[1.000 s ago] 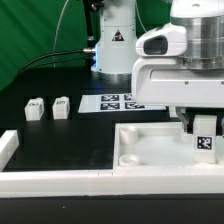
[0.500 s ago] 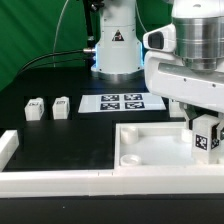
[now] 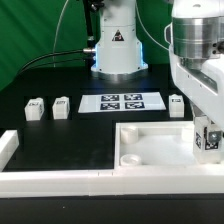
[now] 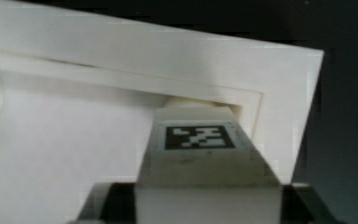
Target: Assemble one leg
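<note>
Item 1: small white plastic block-like leg (image 3: pixel 209 139) with a black-and-white square marker tag, clamped between the black fingers of the two-finger gripper (image 3: pixel 208 140). It is at about 3 o'clock in the exterior view, inside the corner of item 2 on the exterior view's right. In the wrist view the leg (image 4: pixel 199 165) stands between the two dark fingers (image 4: pixel 108 205), tag facing the camera, its far end by an inner corner of item 2; whether it touches the floor there is hard to judge.

Item 2: large white square tray-like tabletop (image 3: pixel 160 155) with a round corner socket, at 5 o'clock.

Item 3: three matching small white legs on the black table (image 3: pixel 70 135): two (image 3: pixel 35 108) (image 3: pixel 62 105) at 9 o'clock, one (image 3: pixel 177 102) at 2 o'clock.

Item 4: the marker board (image 3: pixel 122 101), flat, just above centre.

Item 5: long white border bar (image 3: pixel 60 181), at 7 o'clock.
</note>
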`<move>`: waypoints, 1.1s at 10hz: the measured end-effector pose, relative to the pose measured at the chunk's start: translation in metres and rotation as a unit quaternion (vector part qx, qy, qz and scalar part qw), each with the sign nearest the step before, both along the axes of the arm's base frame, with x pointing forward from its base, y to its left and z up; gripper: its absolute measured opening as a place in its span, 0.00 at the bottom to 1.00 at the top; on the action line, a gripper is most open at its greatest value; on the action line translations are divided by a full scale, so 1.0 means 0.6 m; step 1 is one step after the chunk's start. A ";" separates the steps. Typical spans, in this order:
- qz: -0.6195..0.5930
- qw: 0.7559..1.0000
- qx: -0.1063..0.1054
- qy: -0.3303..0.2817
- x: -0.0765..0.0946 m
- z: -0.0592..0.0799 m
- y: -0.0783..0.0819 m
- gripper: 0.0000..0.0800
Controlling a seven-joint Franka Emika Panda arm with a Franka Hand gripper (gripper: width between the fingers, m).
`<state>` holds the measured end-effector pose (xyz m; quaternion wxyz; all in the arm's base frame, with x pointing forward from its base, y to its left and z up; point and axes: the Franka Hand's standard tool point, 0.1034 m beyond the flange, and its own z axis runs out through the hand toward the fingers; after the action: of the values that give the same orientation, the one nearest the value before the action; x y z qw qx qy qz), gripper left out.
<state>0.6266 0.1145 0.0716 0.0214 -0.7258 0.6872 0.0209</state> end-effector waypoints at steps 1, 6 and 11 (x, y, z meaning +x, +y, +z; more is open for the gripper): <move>-0.054 0.999 -0.002 0.003 0.000 0.000 0.000 0.36; -0.181 0.983 0.000 0.007 0.001 0.002 -0.002 0.36; -0.164 0.987 0.005 0.007 -0.001 0.001 0.005 0.75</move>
<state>0.6262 0.1176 0.0723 0.0235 -0.6034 0.7967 0.0252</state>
